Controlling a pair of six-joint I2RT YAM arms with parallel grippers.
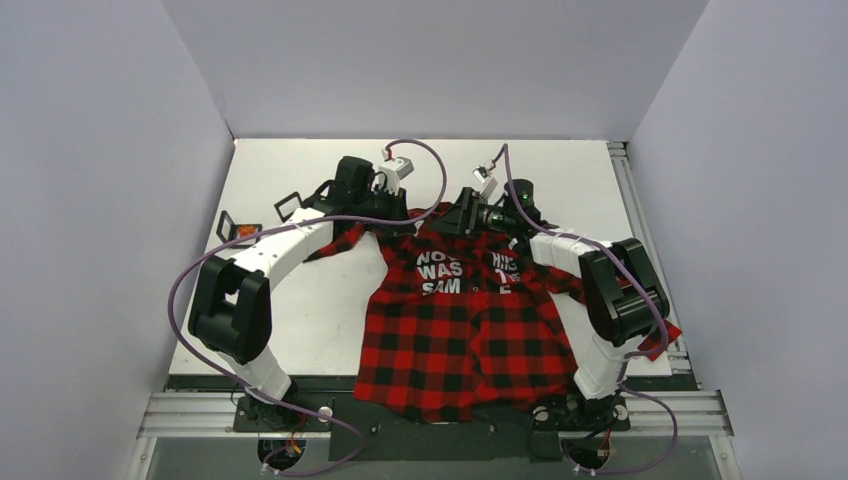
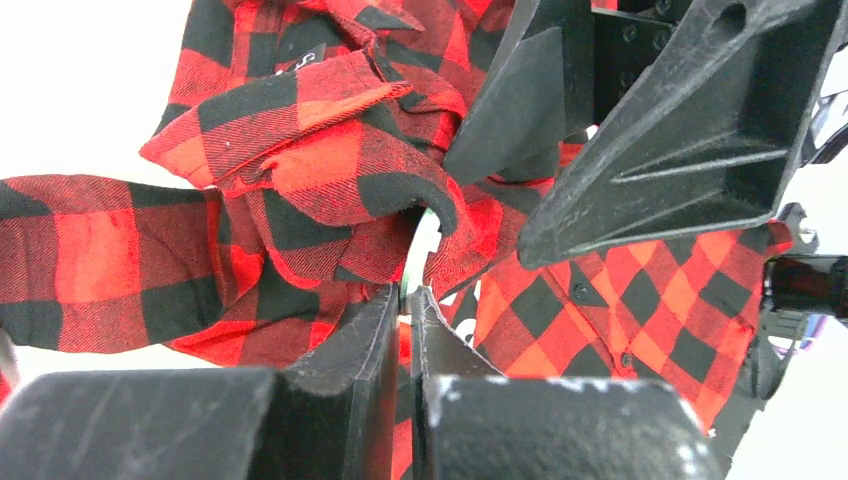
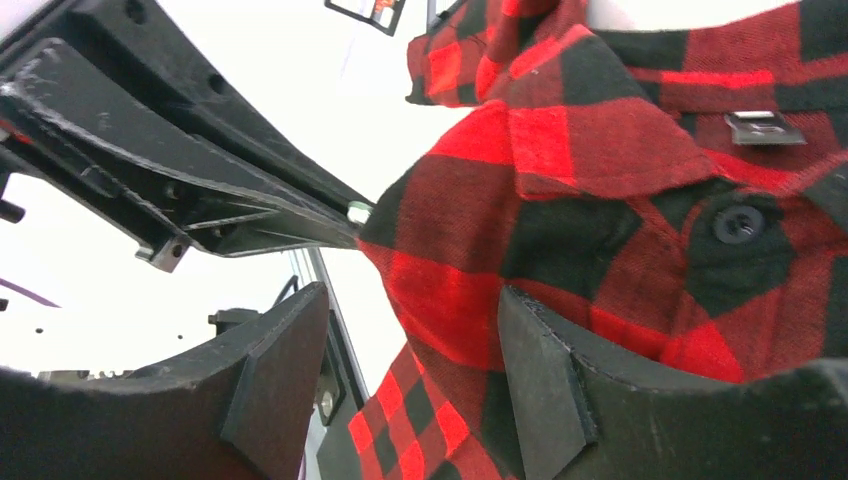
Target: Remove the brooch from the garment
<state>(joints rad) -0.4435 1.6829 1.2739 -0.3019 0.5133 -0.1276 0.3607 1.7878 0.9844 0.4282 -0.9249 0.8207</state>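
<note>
The garment [image 1: 460, 330], a red-and-black check shirt with white letters, lies flat with its collar toward the back. My left gripper [image 1: 405, 222] is at the collar's left side. In the left wrist view its jaws [image 2: 410, 295] are shut, pinching a thin pale strip that sticks out of the collar. My right gripper [image 1: 462, 215] is at the collar's right side. It is open [image 3: 410, 295], straddling a fold of collar fabric [image 3: 560, 190], with its right finger against the cloth. A small silver clip [image 3: 765, 127] shows on the fabric near a black button [image 3: 738, 224].
Two small black frames stand on the white table [image 1: 320, 330] left of the shirt. One of them [image 1: 243, 232] holds something orange. Grey walls close in the sides and back. The left sleeve [image 2: 90, 260] trails across the table.
</note>
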